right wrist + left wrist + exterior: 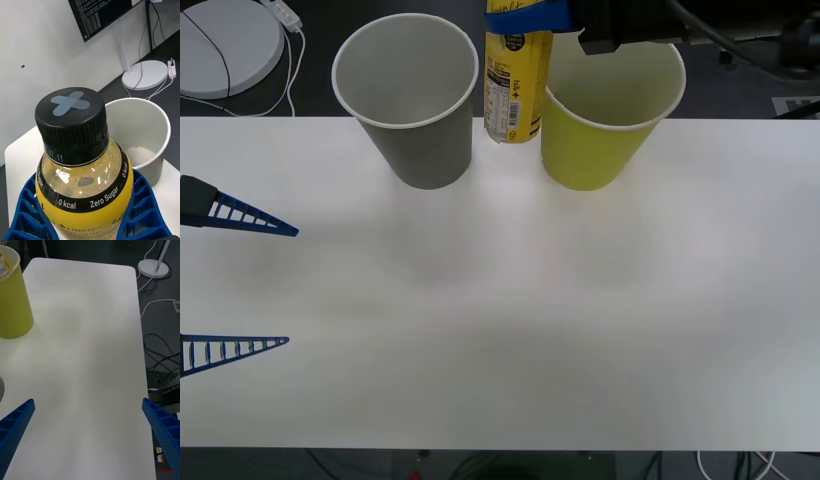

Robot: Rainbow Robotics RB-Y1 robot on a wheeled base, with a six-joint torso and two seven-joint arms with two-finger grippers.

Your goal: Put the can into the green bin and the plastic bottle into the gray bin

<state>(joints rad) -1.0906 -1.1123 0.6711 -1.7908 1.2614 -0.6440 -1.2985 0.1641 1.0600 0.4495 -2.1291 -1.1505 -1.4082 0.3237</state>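
The right end effector point(525, 18) is clamped around the plastic bottle point(517, 85), holding it upright between the gray bin point(412, 95) and the green bin point(605, 115). Near the gray bin, the left end effector point(235, 280) hangs over the bench point(510, 320), fingers spread wide and empty.

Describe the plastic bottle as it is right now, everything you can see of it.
The plastic bottle is small, clear plastic, filled with yellow drink. Its black ribbed screw cap is on, with a gray cross on top. A black band reads "0 kcal Zero Sugar" above a yellow label with dark print. It hangs upright, held off the table by the right gripper, whose blue fingers clamp its body. It sits between the gray bin and green bin.
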